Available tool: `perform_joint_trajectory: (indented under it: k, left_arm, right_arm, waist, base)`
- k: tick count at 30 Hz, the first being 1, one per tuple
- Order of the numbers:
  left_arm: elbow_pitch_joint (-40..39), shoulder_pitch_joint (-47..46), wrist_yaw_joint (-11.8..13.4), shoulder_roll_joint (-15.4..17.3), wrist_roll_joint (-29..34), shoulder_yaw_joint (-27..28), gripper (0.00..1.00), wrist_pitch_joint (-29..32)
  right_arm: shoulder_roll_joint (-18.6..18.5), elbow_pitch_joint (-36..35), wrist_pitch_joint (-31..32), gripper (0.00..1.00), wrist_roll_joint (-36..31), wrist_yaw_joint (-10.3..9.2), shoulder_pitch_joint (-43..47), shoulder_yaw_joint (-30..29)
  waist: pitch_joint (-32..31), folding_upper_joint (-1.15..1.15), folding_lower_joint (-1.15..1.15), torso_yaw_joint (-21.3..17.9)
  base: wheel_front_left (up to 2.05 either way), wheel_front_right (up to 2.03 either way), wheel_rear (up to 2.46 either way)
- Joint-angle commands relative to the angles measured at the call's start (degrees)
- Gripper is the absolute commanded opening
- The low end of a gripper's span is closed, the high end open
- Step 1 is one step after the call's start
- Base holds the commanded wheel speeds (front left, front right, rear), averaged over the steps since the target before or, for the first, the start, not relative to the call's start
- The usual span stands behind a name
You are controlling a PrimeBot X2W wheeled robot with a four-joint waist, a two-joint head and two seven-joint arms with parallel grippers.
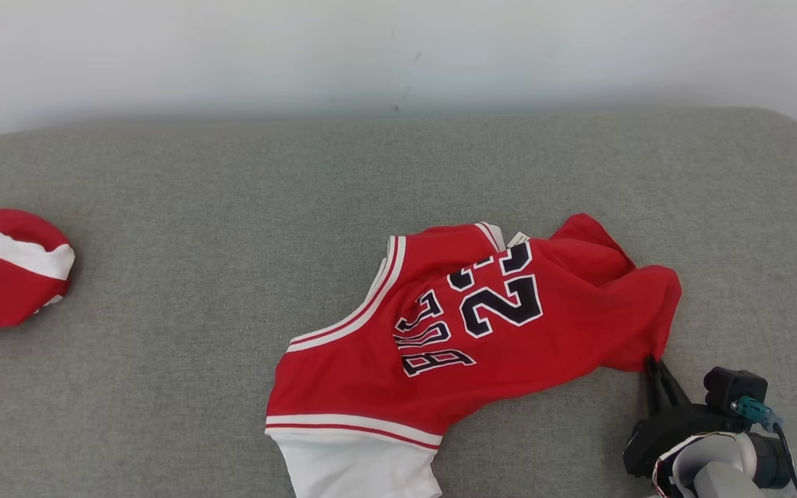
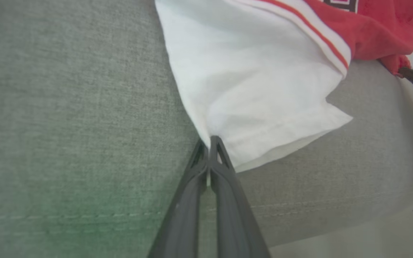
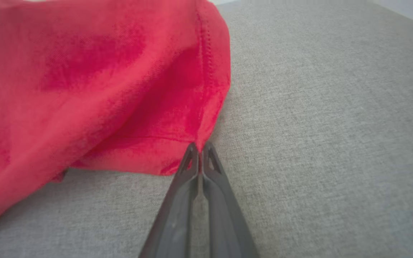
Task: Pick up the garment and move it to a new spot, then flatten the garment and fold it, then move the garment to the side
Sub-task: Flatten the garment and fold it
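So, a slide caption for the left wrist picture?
Dark jaws pinched shut on the white edge of a red basketball jersey lying on a grey cushion.

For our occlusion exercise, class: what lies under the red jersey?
The jersey rests on the grey cushion; white fabric emerges beneath its striped edge. How far that white fabric runs underneath is covered by the red cloth.

Light is bright, soft and even, no glare anywhere. The jersey (image 1: 481,325) only throws a faint shadow on the grey cushion (image 1: 163,311). Head view is sharp. Both wrist views go mushy up close, the dark fingers (image 3: 176,215) blur out, and the left wrist view has a greenish cast.
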Motion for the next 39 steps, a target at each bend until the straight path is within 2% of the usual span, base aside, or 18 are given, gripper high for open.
perform_joint_trajectory:
  k: [1, 7, 13, 16, 19, 23, 26, 32, 39]
  left_arm:
    - [1.2, -0.8, -0.2, -0.5, -1.6, -1.0, 0.00, 0.6]
    - [-1.7, -0.9, -0.1, -0.2, 0.5, 1.1, 0.00, 0.3]
    - [-15.7, 4.5, -0.1, 0.2, 4.0, 10.4, 0.00, 0.3]
    - [-20.3, 5.9, -0.1, 0.6, 5.3, 12.7, 0.00, 0.3]
    - [-23.9, 5.3, -0.1, 0.5, 4.0, 14.5, 0.00, 0.3]
    - [-27.3, 0.6, -0.1, 3.8, 3.9, 13.3, 0.00, 0.3]
    - [-28.2, -5.5, -0.1, 8.2, 2.5, 12.3, 0.00, 0.3]
    - [-28.1, -23.1, -0.1, 17.8, -2.4, 10.8, 0.00, 1.2]
    - [-22.6, -46.1, -0.1, 24.6, -8.7, 8.5, 0.00, 6.0]
  right_arm:
    - [0.1, 0.3, 0.0, 0.00, 0.8, 0.18, -0.5, 0.0]
    - [-0.4, -3.6, 0.0, 0.00, 1.6, 0.18, 2.1, 0.6]
    - [-2.1, -12.8, 0.0, 0.00, 3.2, 0.18, 9.2, 3.8]
    - [-3.1, -16.8, 0.0, 0.00, 4.4, 0.18, 11.8, 6.3]
    - [-4.3, -20.6, 0.0, 0.00, 5.8, 0.18, 12.8, 9.3]
    - [-6.2, -24.5, 0.0, 0.00, 8.2, 0.18, 10.7, 15.0]
    - [-8.8, -27.0, 0.0, 0.00, 10.5, 0.18, 7.7, 18.5]
    - [-12.8, -30.1, 1.2, 0.00, 16.6, 0.18, -2.1, 22.4]
    - [-14.3, -28.9, 7.2, 0.00, 24.9, 0.18, -18.7, 26.3]
  waist:
    - [-0.7, 0.00, 0.00, 0.1]
    - [-1.8, 0.00, 0.00, 0.2]
    - [-3.0, 0.00, 0.00, 0.4]
    - [-3.4, 0.00, 0.00, -0.1]
    - [-3.3, 0.00, 0.00, -1.2]
    - [-2.6, 0.00, 0.00, -2.7]
    - [-1.8, 0.00, 0.00, -3.5]
    - [1.0, 0.00, 0.00, -5.2]
    - [6.6, 0.00, 0.00, -6.5]
  base:
    - [0.00, 0.00, 0.00]
    - [0.00, 0.00, 0.00]
    - [0.00, 0.00, 0.00]
    - [0.00, 0.00, 0.00]
    - [0.00, 0.00, 0.00]
    - [0.00, 0.00, 0.00]
    - [0.00, 0.00, 0.00]
    - [0.00, 0.00, 0.00]
    - [0.00, 0.00, 0.00]
